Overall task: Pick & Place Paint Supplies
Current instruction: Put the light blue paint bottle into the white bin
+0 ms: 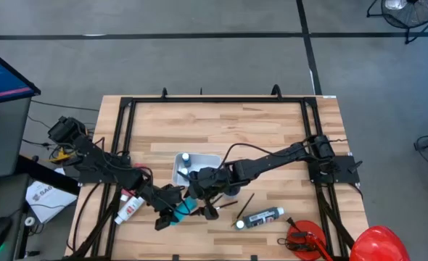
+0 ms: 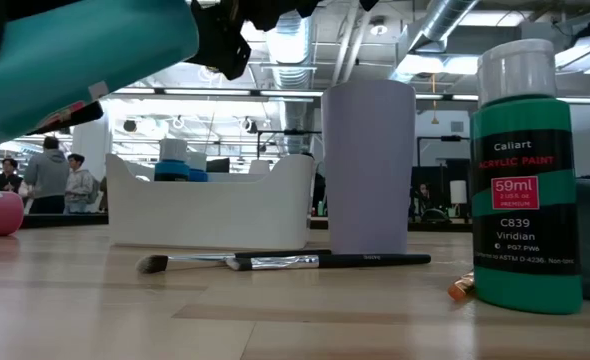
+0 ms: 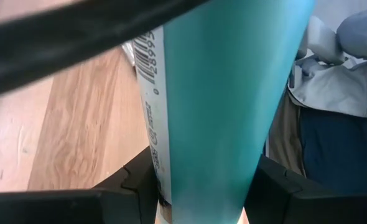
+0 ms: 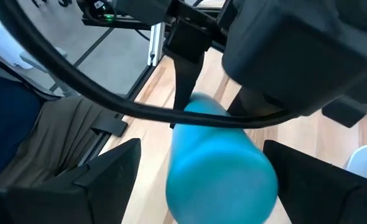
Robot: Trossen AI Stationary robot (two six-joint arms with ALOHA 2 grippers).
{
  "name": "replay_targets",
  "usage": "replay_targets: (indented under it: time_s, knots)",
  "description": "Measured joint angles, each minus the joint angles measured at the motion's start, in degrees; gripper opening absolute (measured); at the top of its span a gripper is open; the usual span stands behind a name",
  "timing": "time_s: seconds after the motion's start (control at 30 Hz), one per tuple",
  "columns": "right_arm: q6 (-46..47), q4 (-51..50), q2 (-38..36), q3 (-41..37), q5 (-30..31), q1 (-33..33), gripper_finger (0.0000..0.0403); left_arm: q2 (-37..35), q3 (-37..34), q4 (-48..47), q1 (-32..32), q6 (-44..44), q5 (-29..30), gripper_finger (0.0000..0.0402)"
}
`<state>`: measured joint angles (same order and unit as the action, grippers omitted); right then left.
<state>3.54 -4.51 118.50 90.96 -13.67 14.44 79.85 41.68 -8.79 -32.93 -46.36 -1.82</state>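
Note:
A light blue paint tube hangs above the table's near middle, with my left gripper shut on it. It fills the left wrist view and shows aloft at the low view's upper left. My right gripper is open. Its fingers stand on either side of the tube's free end, with gaps showing on both sides. In the high view my right gripper sits just beyond the tube, near the white bin. My left gripper pinches the light blue tube between its two fingers, one on each side of the tube's body, beside the white barcode strip. The tube is lifted clear of the table and tilted, its free end pointing toward my right gripper.
The white bin holds bottles. Close by are a lavender cup, a green paint bottle and a brush lying flat. A black tube with a white cap, a white bottle with a red label, a red tool and a red dome lie along the near edge.

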Motion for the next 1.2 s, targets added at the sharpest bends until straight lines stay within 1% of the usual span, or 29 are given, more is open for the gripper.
replay_targets:
  time_s: [0.47, 0.6, 0.97, 1.2]
  knots:
    - [-0.68, -1.04, -0.02, -0.02, -0.02, 0.02, 0.0328, 0.0, 0.01, 2.24, 2.21, 3.86, 0.73, 0.0161]
    - [-0.95, -1.69, -0.02, -0.02, 0.0, 0.0, 0.0319, 0.0, 0.01, 2.66, 3.15, 4.36, 0.78, 0.0161]
    - [-1.21, -1.69, -0.03, -0.02, -0.35, -0.09, 0.0249, 0.0, 2.39, 3.07, 3.39, 7.77, 0.8, 0.0161]
    - [-2.04, -1.58, -0.07, -0.02, -0.24, -0.04, 0.0178, 0.0, 2.57, 2.97, 3.39, 8.12, 0.48, 0.0161]
